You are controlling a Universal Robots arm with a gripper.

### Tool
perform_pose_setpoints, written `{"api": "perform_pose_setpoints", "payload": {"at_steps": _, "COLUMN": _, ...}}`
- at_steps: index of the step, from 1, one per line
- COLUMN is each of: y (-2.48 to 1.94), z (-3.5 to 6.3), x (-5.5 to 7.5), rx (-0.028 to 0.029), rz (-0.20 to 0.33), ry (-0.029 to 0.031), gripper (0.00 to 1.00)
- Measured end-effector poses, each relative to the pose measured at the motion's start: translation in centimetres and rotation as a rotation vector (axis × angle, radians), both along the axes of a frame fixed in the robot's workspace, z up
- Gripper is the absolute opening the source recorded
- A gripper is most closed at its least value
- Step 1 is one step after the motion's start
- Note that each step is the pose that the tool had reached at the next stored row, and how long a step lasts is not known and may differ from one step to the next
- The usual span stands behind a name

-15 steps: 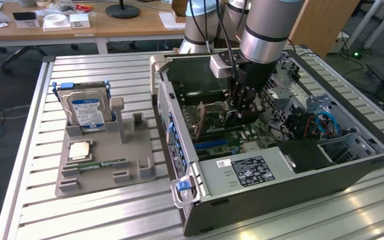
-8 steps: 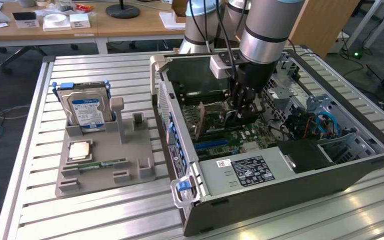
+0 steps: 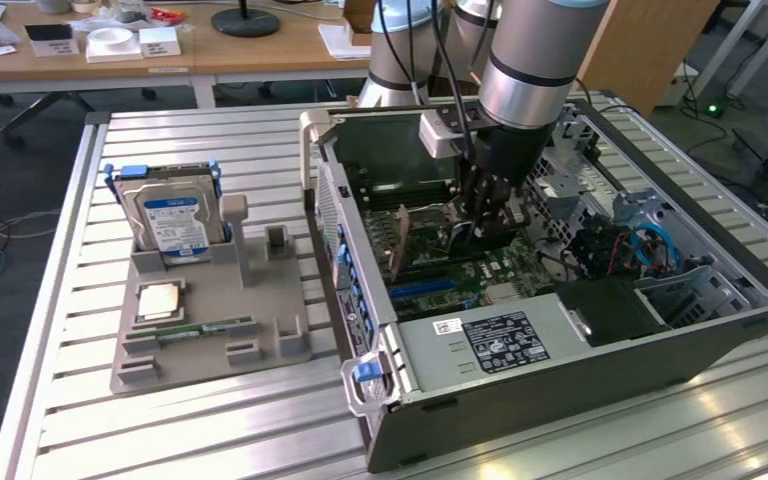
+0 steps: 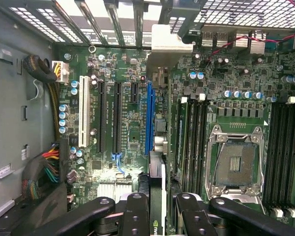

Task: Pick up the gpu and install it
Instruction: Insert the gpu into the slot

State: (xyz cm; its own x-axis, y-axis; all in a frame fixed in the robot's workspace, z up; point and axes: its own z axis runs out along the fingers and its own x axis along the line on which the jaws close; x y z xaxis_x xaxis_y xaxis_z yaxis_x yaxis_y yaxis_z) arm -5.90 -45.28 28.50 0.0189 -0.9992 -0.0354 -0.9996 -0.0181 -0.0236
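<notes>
A slatted metal table (image 3: 224,420) is seen in a workshop, with wooden desks (image 3: 224,50) at the far side. On the exterior view's left of the table a grey parts holder (image 3: 264,300) is set out. A hard drive (image 3: 177,225) with a blue-and-white label is stood upright at its far end. A square processor chip (image 3: 160,300) and a narrow green memory stick (image 3: 211,327) are laid flat nearer the camera.

On the exterior view's right an open computer case (image 3: 558,380) is laid on its side, and the robot arm (image 3: 538,50) is reached down into it from the far edge. The gripper (image 3: 484,225) is lowered inside the case, over the motherboard (image 4: 128,132).

The gpu (image 3: 408,238) is held there, stood on its edge with its brownish face turned toward the exterior view's left. In the wrist view the black fingers (image 4: 137,216) are closed narrowly on the card. The gpu (image 4: 157,196) is seen edge-on between them, its silvery bracket (image 4: 169,42) still clear of the slotted rear wall of the case. The card is lined up lengthwise just beside the blue expansion slot (image 4: 148,118). Whether it is seated in a slot cannot be told. The empty processor socket (image 4: 236,164) and the memory slots (image 4: 191,132) are seen beyond the card, away from the blue slot.
</notes>
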Motion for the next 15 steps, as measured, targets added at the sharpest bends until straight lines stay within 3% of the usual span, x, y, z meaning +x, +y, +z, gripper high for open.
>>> {"api": "perform_pose_setpoints", "payload": {"at_steps": 15, "y": 0.00, "z": -0.18, "x": -0.01, "rx": 0.0000, "rz": 0.000, "ry": 0.0000, "gripper": 0.26}}
